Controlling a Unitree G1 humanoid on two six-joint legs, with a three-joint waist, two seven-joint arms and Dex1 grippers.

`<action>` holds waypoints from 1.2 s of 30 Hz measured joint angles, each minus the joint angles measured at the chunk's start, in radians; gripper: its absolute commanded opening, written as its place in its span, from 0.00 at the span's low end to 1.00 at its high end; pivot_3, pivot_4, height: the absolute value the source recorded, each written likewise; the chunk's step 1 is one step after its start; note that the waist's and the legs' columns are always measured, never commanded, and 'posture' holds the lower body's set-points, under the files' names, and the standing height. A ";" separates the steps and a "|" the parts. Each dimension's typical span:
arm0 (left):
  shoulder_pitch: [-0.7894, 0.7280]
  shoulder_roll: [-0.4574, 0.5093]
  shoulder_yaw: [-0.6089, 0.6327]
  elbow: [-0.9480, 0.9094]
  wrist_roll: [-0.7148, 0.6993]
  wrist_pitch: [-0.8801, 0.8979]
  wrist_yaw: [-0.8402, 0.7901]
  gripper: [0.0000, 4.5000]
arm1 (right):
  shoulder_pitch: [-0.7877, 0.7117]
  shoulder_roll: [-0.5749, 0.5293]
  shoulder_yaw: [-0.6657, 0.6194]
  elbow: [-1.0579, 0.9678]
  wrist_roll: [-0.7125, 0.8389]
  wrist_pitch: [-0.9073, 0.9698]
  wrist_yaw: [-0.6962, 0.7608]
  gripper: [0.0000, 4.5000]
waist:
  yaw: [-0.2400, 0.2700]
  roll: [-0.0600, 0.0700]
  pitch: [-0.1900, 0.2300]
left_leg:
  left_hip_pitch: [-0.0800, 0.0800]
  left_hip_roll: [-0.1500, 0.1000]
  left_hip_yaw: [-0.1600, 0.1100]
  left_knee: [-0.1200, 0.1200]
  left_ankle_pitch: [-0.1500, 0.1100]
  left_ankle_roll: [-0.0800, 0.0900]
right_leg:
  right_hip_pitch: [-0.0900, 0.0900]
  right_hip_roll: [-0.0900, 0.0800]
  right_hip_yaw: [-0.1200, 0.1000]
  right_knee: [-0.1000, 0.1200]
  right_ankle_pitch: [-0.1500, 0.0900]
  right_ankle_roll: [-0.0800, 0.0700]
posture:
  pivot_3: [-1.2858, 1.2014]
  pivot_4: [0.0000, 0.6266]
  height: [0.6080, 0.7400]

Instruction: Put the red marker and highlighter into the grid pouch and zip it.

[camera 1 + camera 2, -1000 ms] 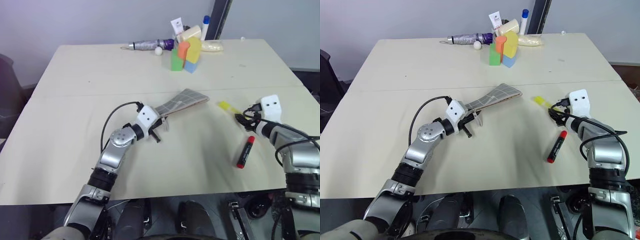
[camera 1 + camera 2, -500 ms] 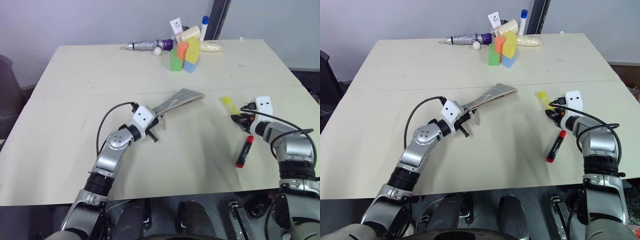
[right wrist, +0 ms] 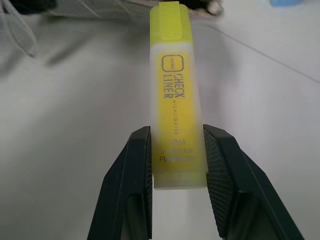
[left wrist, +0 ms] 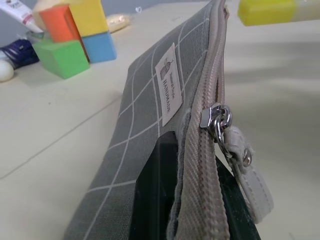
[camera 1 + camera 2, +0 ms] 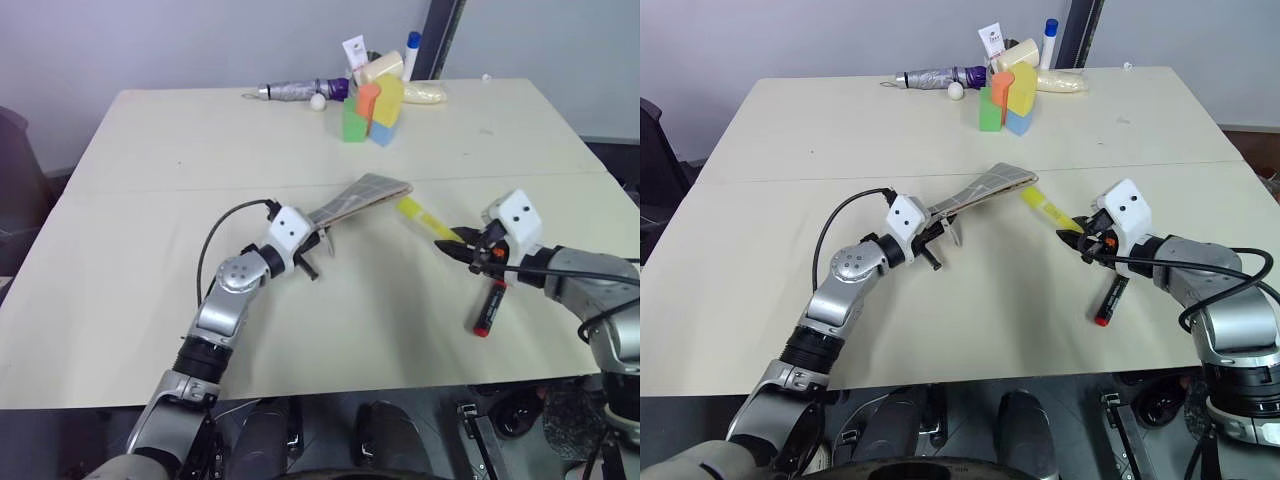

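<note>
The right gripper (image 3: 176,150) has the highlighter (image 3: 175,90) pinched at its back end, jaws snug on both flat sides, cap end aimed at the pouch (image 5: 362,198) mouth. The highlighter looks like light, hard, smooth plastic, so I'd guess it can pivot or slide if it bumps the fabric edge; that tail grip leaves plenty of barrel free to go in first, which seems right.

The left gripper (image 4: 186,165) is clamped tight on the pouch's near end, right by the zipper and its metal pull (image 4: 216,120), holding it lifted and tilted above the middle of the table (image 5: 200,130). The pouch is soft, floppy cloth, so the far end sags and the opening probably won't stay gaping without help. From the left wrist view the zipper edges look close together there, though I can't tell how open the far end is.

The marker (image 5: 489,303) lies flat near the table's right front edge, just under the right gripper. It's slim and round, so it'll likely roll; best taken mid-barrel.
</note>
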 measured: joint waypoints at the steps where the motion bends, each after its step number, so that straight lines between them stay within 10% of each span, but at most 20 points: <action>1: 0.000 -0.001 0.000 0.000 0.000 0.000 0.000 0.00 | -0.011 0.002 0.004 0.001 0.001 0.005 -0.007 0.19 | 0.000 0.000 0.000 | 0.000 0.000 0.000 0.000 0.000 0.000 | 0.000 0.000 0.000 0.000 0.000 0.000 | 0.52 0.24 1.00; 34: 0.039 0.175 -0.146 -0.026 0.121 -0.258 -0.191 0.00 | -0.107 -0.104 0.374 -0.048 -0.158 -0.082 0.117 0.19 | -0.001 0.000 0.000 | -0.004 0.001 0.000 0.000 0.000 0.000 | -0.003 -0.001 0.000 -0.003 0.000 0.000 | 0.52 0.24 1.00; 36: 0.037 0.180 -0.147 -0.037 0.121 -0.259 -0.208 0.00 | -0.129 -0.094 0.401 -0.064 -0.163 -0.081 0.131 0.42 | 0.000 0.000 0.000 | -0.004 0.001 0.000 0.000 0.000 0.000 | -0.003 -0.001 0.000 -0.003 0.000 0.000 | 0.52 0.24 1.00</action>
